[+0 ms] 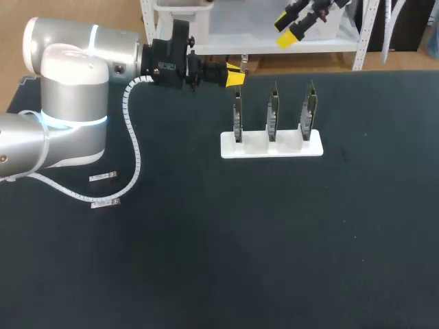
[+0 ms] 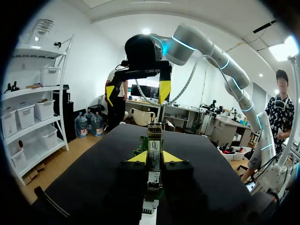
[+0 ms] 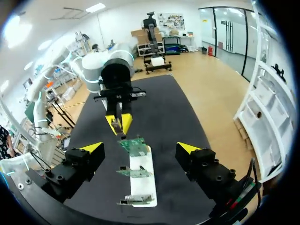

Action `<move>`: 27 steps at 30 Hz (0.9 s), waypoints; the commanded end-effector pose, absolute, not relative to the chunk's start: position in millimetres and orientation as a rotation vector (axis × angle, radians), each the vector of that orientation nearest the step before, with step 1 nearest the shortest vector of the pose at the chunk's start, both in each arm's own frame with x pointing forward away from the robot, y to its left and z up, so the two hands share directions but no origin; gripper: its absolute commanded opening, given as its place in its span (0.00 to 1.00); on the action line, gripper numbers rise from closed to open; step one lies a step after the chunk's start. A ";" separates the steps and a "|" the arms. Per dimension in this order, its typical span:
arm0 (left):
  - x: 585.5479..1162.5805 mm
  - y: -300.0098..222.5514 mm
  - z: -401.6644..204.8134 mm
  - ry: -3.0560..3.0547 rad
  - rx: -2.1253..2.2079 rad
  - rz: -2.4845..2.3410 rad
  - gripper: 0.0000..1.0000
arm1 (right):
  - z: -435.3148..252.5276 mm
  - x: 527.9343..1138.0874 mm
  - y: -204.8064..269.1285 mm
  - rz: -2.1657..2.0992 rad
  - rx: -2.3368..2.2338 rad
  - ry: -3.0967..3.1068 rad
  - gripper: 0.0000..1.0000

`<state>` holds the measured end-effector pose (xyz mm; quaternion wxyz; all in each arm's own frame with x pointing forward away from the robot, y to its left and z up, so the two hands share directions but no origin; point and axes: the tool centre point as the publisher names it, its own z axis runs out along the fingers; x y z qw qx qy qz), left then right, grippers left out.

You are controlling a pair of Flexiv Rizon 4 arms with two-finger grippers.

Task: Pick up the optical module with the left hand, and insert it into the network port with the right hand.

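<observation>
My left gripper (image 1: 235,76) hovers above the table's far edge, just behind the left end of the white stand (image 1: 271,145), and is shut on a slim metal optical module (image 2: 153,151). In the left wrist view the module stands out ahead between the yellow tips, pointing along the stand's row of three upright green network cards (image 1: 272,112). My right gripper (image 1: 295,27) hangs open and empty beyond the table's far edge. In its own view, the right gripper (image 3: 140,148) looks down on the stand (image 3: 141,183), and the left gripper (image 3: 119,123) is past the farthest card.
Two more optical modules (image 1: 103,177) (image 1: 106,203) lie on the black table near the left arm's base, beside its white spiral cable (image 1: 134,147).
</observation>
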<state>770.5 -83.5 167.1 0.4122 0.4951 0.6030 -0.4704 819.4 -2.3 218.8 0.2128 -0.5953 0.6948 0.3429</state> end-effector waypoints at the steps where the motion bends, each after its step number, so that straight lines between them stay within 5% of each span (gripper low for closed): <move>1: 771.3 -84.3 167.0 1.519 1.246 -1.182 0.00 | 214.7 813.2 2.9 0.975 -1.658 1.916 1.00; 27: 771.3 -84.3 167.0 1.519 1.246 -1.182 0.00 | 222.6 800.8 13.8 0.952 -1.630 1.913 1.00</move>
